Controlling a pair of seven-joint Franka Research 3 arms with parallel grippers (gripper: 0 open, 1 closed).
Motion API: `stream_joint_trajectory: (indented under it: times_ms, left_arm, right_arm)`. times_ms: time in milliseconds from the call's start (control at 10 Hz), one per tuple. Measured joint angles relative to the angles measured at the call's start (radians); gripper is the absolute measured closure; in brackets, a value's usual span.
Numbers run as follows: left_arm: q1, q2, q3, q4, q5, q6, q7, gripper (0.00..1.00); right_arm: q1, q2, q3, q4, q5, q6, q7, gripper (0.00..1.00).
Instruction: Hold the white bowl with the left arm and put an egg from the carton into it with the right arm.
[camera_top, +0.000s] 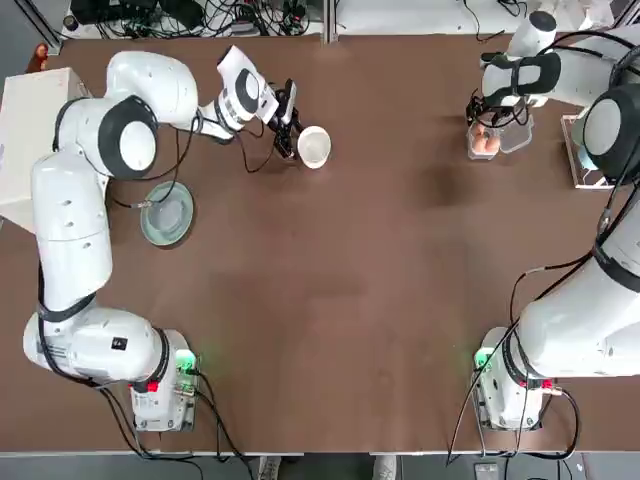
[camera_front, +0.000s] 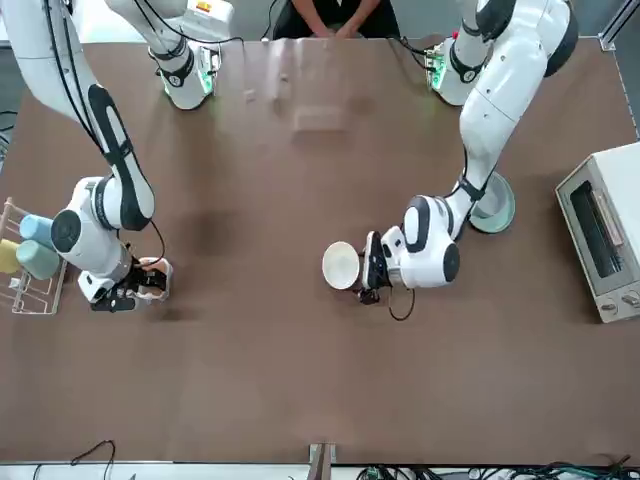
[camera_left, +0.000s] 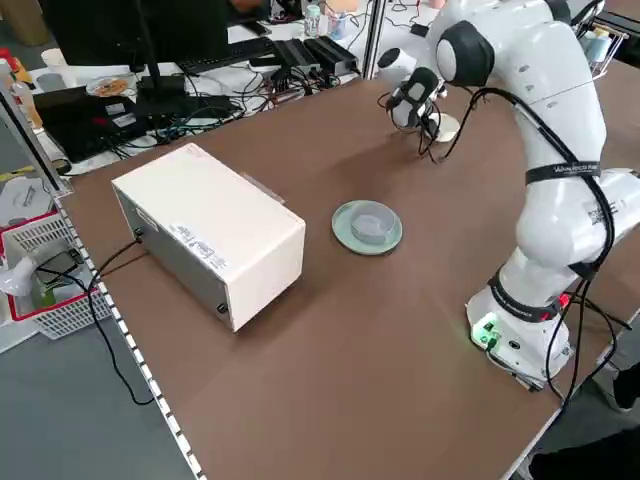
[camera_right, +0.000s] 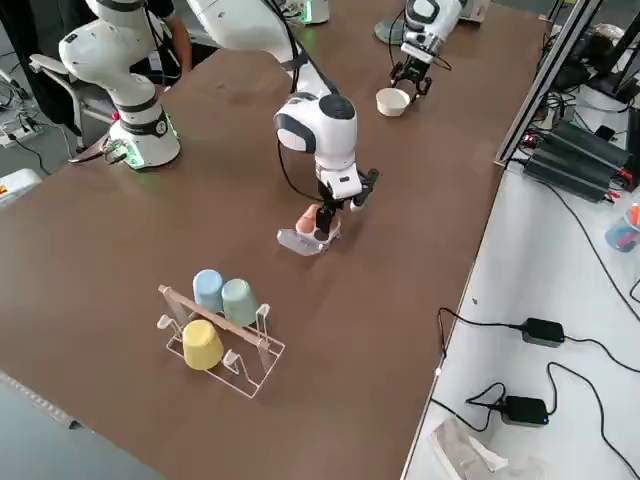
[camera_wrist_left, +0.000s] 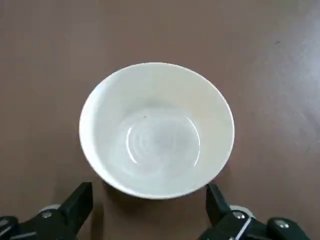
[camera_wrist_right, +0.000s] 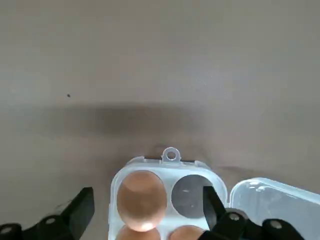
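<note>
Sitting in the carton (camera_wrist_right: 167, 200) at the bench's (camera_top: 350, 280) right, the egg (camera_wrist_right: 140, 200) lies below the right gripper (camera_wrist_right: 145, 212), jaws open around it. Near the middle, the bowl (camera_wrist_left: 156, 130) stands empty before the open left gripper (camera_wrist_left: 150, 210), untouched.

White bowl (camera_wrist_left: 157, 130) sat upright, empty. Clear carton (camera_wrist_right: 170, 197) lay lid-open; three tan eggs (camera_wrist_right: 141, 200), one cup empty.

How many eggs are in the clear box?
3 show in the carton: one whole egg beside an empty cup, and the tops of two more at the picture's edge. More may be hidden.
</note>
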Motion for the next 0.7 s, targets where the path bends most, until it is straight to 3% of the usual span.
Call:
stream_joint_trajectory:
  times_ms: [700]
  left_arm:
    - [-0.006, 0.000, -0.005, -0.011, 0.000, 0.022, 0.000, 0.00]
  right_arm:
    - [0.001, 0.003, -0.001, -0.017, -0.003, 0.014, 0.000, 0.04]
